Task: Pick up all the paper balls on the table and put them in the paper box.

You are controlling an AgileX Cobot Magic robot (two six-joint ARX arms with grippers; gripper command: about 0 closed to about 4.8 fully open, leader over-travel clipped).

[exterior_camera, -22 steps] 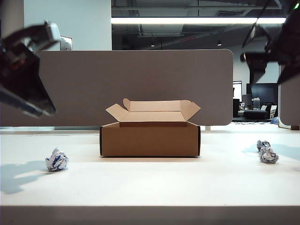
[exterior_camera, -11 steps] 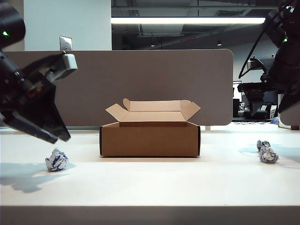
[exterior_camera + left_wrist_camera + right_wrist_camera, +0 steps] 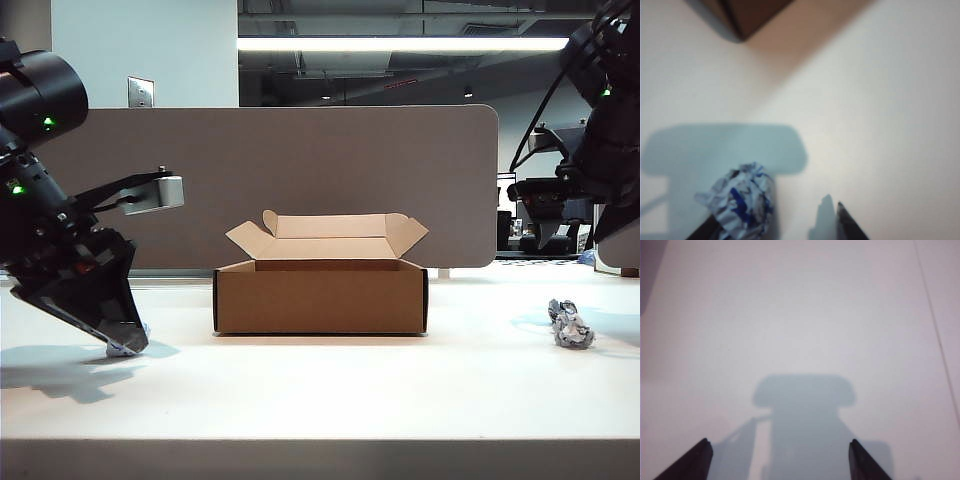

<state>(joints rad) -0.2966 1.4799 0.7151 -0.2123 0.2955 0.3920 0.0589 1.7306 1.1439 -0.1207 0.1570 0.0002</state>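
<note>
Counter [image 3: 330, 390] whiteness fills the front of the exterior view, with a grey partition panel [image 3: 300, 170] standing behind it. At far left the left end effector [image 3: 135, 265] is low at the counter, its jaws about half open: both fingers point down toward the surface. The left paper ball [image 3: 125, 348] peeks out just beneath those fingers. In the left wrist view the same ball [image 3: 742, 200] lies between the two dark fingertips, close against one of them and clear of the other, and a corner of the paper box [image 3: 745, 17] shows beyond it.

At centre sits the paper box [image 3: 320, 295], flaps raised and top open.

Further right, the right paper ball [image 3: 571, 324] rests on the counter, well apart from the box. The right end effector [image 3: 777, 460] hangs above the counter's right end; its wrist view shows both fingertips set far apart over bare surface and its own shadow.
</note>
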